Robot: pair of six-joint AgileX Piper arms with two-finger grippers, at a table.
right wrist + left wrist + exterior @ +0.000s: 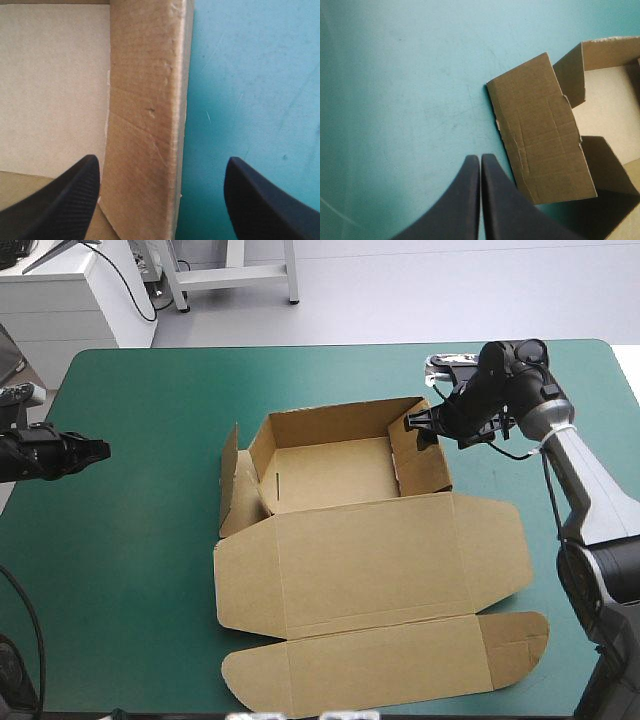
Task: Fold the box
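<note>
- Teal-green bench (130,570) carries the brown box (370,550) at its middle: we see walls raised at the far part, lid flat toward the near edge.
- Our right gripper (418,427) is spread apart, straddling the box's right wall (145,125).
- Our left gripper (480,159) is pressed together near the bench's left edge, apart from the box.

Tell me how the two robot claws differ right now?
The left gripper is shut, fingers meeting in one arch; the right gripper is open, fingers wide apart. The left gripper hangs over bare teal-green cover, apart from the box; the right gripper straddles its right wall. Both have black fingers, and neither grips anything.
</note>
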